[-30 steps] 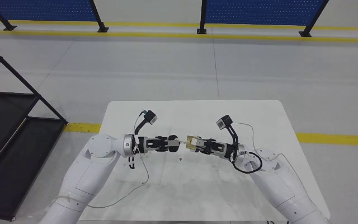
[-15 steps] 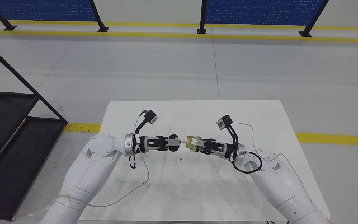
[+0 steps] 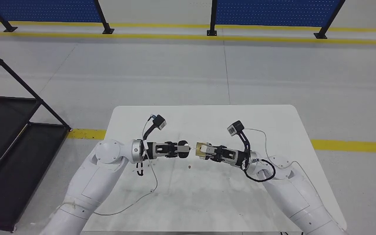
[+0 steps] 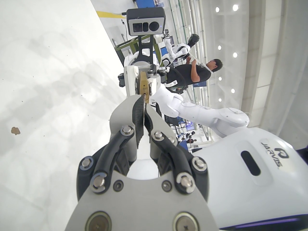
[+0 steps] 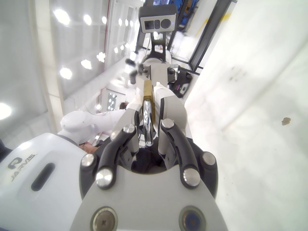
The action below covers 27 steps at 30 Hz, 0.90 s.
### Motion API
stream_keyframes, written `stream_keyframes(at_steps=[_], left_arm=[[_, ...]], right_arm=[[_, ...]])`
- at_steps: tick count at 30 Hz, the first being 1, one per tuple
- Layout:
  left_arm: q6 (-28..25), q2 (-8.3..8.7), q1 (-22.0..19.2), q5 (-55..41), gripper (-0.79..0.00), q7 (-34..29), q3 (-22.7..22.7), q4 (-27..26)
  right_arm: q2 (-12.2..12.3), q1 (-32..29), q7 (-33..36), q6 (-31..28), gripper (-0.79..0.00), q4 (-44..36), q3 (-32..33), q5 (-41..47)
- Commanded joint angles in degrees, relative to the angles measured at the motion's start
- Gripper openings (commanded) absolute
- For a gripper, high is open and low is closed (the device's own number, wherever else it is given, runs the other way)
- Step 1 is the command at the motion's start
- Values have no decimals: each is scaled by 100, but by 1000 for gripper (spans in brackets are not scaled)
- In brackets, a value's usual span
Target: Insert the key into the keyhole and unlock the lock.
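Brass lock [image 5: 147,92] — inside right gripper [image 5: 149,85] grasp

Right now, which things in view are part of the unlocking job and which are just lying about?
In the job: thin flat metal key, pinched in the left hand; brass padlock with a silver shackle, gripped in the right hand.
Lying about: small brown speck on the white table; black metal rack on the floor beside the table.

Gold lock [image 5: 147,91]; silver shackle [image 5: 147,118]; white table [image 3: 205,120], seemingly brown-flecked.
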Motion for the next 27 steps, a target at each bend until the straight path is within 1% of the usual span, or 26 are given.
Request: stream_keyframes(at_steps=[1,12,17,22,24,27], left_arm=[[6,2,-10,-6,-785,-5,13,8],[-1,11,-43,-12,-785,3,69,11],[-67,46,38,-53,-785,15,-89,-1],[-133,110,298,-148,-785,-6,-390,-50],[-78,134,392,-256,-785,-136,-471,-25],[-78,134,392,-256,-785,-136,-471,-25]], right_arm=[[0,0,0,0,-785,0,0,0],[0,0,0,0,-785,0,0,0],[0,0,0,0,-785,0,0,0],[0,0,0,0,-785,0,0,0],[0,0,0,0,-785,0,0,0],[0,0,0,0,-785,0,0,0]])
